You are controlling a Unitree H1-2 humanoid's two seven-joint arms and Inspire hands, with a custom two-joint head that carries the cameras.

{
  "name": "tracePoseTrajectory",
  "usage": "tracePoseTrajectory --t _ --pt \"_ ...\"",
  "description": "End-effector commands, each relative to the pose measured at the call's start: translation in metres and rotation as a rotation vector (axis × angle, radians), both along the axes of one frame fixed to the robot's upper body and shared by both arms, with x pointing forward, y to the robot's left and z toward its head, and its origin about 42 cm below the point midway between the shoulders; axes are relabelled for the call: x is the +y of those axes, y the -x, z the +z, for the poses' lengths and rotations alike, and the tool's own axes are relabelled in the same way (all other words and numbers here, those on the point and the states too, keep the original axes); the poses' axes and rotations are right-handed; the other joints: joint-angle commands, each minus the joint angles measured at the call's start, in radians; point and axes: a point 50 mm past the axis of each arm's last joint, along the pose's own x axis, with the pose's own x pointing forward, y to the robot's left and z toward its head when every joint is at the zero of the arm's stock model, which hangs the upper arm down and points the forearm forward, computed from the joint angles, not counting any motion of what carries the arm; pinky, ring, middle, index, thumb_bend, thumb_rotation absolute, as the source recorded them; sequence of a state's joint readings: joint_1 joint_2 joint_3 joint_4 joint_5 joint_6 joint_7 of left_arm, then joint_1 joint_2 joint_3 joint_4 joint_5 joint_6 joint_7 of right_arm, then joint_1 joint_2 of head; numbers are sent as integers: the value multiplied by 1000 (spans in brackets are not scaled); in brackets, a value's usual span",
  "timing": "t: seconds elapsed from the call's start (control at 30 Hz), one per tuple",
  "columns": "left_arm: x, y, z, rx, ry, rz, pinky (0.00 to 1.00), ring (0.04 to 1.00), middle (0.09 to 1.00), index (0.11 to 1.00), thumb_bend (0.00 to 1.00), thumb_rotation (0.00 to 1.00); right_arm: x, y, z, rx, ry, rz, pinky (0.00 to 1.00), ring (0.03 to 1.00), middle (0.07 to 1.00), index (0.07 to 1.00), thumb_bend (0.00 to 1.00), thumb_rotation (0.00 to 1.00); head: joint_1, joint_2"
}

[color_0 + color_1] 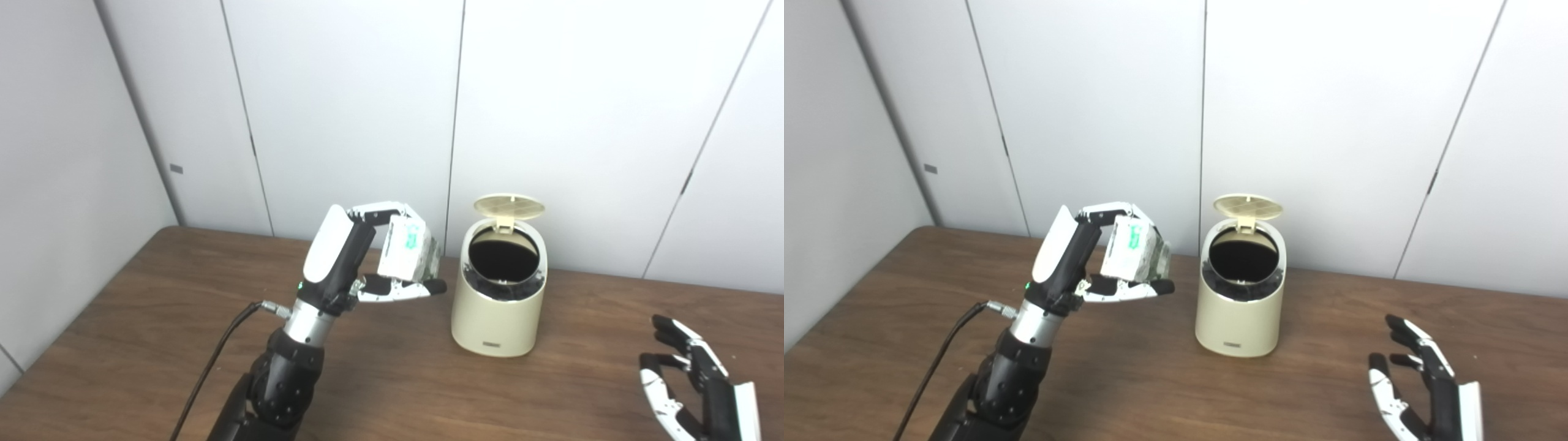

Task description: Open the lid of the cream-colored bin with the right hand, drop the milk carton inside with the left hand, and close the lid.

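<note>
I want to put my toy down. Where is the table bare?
Bare wood lies between the cream-colored bin and the open right hand, and along the table left of the left hand holding the milk carton. Beside the bin's left is crowded.

Twin head cameras (side by side) look down, forward; both share table, bin.

Cream bin with a dark inside and a paler cream lid; white carton with green print; black-and-white hands; brown wood-grain counter; pale grey wall panels.
</note>
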State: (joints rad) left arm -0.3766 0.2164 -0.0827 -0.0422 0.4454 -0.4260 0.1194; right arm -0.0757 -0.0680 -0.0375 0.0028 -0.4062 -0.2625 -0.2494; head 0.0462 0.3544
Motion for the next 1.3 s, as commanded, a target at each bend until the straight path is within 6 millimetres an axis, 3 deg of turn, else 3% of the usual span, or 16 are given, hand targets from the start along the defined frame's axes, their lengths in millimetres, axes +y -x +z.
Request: tracePoseTrajectory --t 0.0,0.4,0.57,0.73,1.03,1.27 --pt "-5 2 20 -107 50 -42 532 501 484 453 503 0 18 7 -18 54 -13 -5 658 783 800 783 57 9 -14 -5" --pt "-26 -17 8 -89 77 -77 552 508 484 451 502 0 39 6 -28 85 1 -6 695 806 824 812 131 0 -106 -28" --pt "-38 -29 6 -97 84 -78 533 505 490 452 502 0 44 7 -30 85 -7 -7 709 811 829 814 150 91 -125 -22" --pt "-47 -37 4 -120 94 -65 506 494 490 455 503 0 48 8 -30 73 -8 -4 710 807 825 805 166 77 -143 -6" --pt "-65 -58 11 -138 145 -54 467 500 490 451 503 0 49 8 -29 76 -5 -12 715 811 825 810 170 289 -154 9" --pt "-79 -68 15 -119 175 -66 467 494 501 451 503 0 51 8 -29 72 -4 -14 706 812 828 811 169 340 -161 13"
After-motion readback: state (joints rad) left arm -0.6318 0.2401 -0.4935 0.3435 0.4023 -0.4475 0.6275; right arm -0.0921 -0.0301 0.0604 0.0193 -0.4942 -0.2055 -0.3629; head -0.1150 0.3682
